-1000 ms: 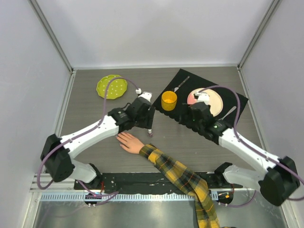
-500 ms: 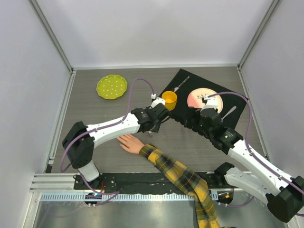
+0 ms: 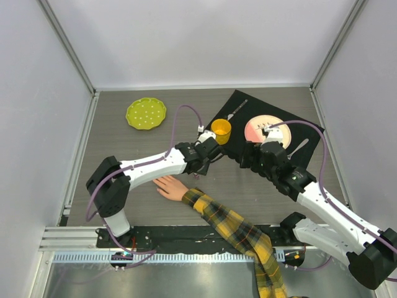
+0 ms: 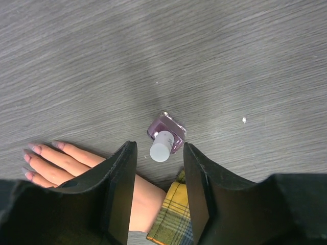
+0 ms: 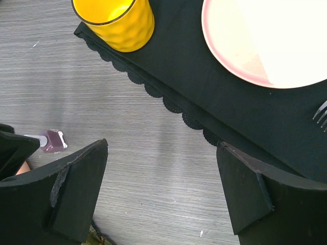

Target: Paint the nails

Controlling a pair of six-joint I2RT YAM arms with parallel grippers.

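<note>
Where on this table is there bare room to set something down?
Bare wood lies along the far edge between the green plate and the black placemat, and again nearer, between the plaid sleeve and the right arm. It is crowded mid-table: the left fingers hang over the polish bottle beside the mannequin hand.

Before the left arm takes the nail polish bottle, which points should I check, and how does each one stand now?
1. Polish bottle upright, cap on: ok.
2. Left gripper above the bottle, jaws apart, cap between them: ok.
3. Jaws low enough to close on the cap: cannot tell.
4. Mannequin hand flat on the table, nails facing up: ok.
5. Bottle apart from the mannequin hand: ok.
6. Right gripper open, empty, away from the bottle: ok.
</note>
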